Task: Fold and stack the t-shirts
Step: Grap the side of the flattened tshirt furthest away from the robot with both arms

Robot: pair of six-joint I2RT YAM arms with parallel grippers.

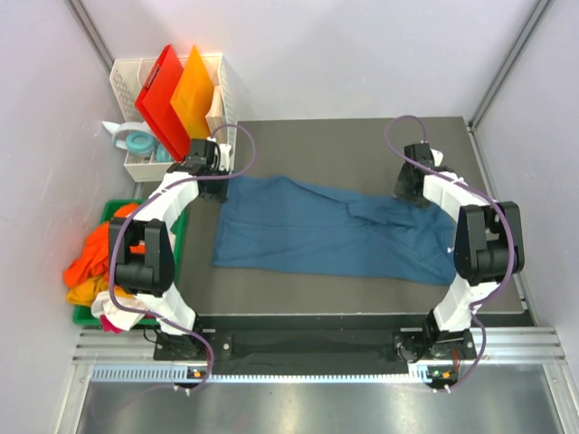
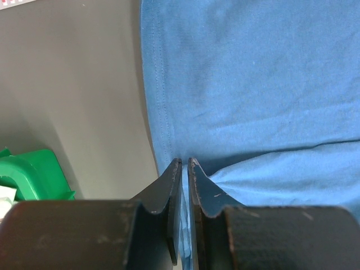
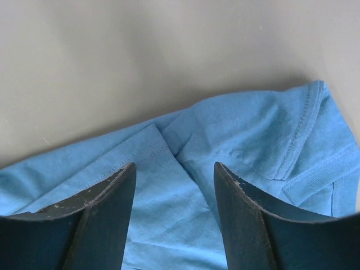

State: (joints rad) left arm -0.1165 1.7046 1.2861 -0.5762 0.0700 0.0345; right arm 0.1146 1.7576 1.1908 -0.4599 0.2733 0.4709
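The teal-blue t-shirt (image 1: 335, 235) lies spread on the counter (image 1: 362, 145), stretched from near the left edge toward the right edge, mostly flat but with creases and a sleeve folded over at its right part. The left fingers (image 2: 169, 194) are almost together and are clamped on a thin piece of the shirt's border at its far left corner; a little blue cloth shows between them. The right fingers (image 3: 107, 214) stand apart above the far right part of the shirt, over the sleeve and its seams, and they hold nothing. The other t-shirts (image 1: 90, 262), orange, yellow and white, are in a heap in the green bin (image 1: 113, 210) beside the left edge of the counter. I think the step in hand is to take both far corners before the fold. The risk is that the left grip has only a small bite of cloth, so a strong pull can make it slip out. Also, if the right fingers close where they are now, they may catch only the loose sleeve layer, and then the shirt will twist or bunch when it is lifted.
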